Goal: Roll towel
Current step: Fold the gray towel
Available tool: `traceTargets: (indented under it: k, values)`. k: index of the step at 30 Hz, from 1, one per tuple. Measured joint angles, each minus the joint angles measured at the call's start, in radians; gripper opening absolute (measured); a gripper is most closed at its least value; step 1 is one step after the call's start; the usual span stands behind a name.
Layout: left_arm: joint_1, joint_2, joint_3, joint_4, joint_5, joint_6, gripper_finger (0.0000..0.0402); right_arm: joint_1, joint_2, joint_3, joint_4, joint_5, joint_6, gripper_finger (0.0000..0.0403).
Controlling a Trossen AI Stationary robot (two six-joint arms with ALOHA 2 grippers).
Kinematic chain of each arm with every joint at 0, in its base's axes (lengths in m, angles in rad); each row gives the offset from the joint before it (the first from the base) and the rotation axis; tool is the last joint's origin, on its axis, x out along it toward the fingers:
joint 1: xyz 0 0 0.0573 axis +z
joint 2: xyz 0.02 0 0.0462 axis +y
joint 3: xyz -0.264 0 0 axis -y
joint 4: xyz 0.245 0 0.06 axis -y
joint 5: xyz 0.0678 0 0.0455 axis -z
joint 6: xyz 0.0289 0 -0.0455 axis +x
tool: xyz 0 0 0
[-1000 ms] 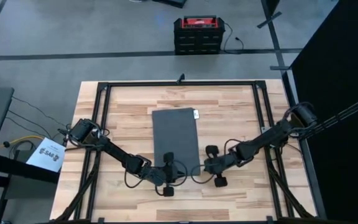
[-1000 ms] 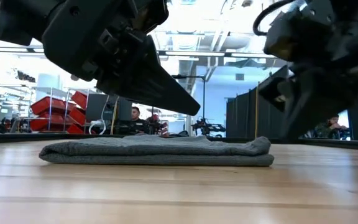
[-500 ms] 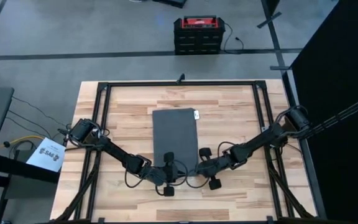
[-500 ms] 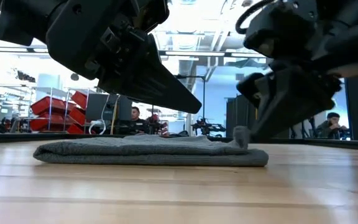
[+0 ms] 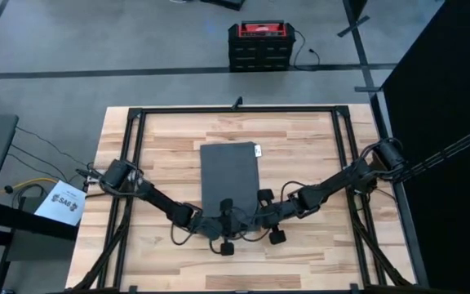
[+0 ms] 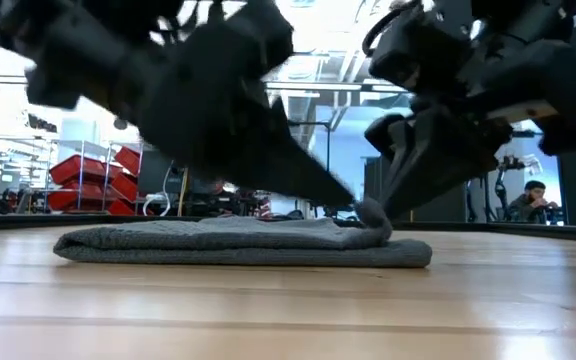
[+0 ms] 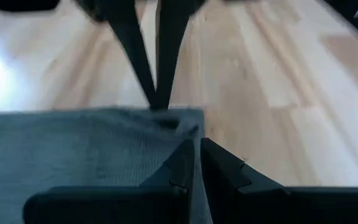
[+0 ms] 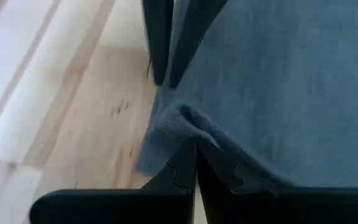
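While the towel (image 5: 230,181) lies folded flat mid-table, both arms reach low to its near edge; the right gripper pinches a corner and the left gripper (image 7: 196,163) is close to it.

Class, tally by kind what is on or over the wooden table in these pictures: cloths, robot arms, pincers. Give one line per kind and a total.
Cloths: 1, the grey towel
Robot arms: 2
Pincers: 2, the left pincer and the right pincer, both at the towel's near edge
Total: 5
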Motion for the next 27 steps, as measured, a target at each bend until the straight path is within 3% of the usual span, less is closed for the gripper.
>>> traceTargets:
  k: [9, 22, 27]
  values:
    - [0.006, 0.032, 0.1, -0.113, 0.01, 0.025, 0.0015, 0.026, 0.0, -0.017, -0.019, -0.002, 0.058, 0.0]
    - [0.006, 0.032, 0.107, -0.152, 0.009, 0.03, 0.0015, 0.022, 0.09, -0.016, 0.119, -0.014, 0.064, 0.0]
    - [0.007, 0.032, 0.107, -0.155, 0.009, 0.03, 0.0015, 0.021, 0.069, -0.018, 0.128, 0.013, 0.056, 0.0]
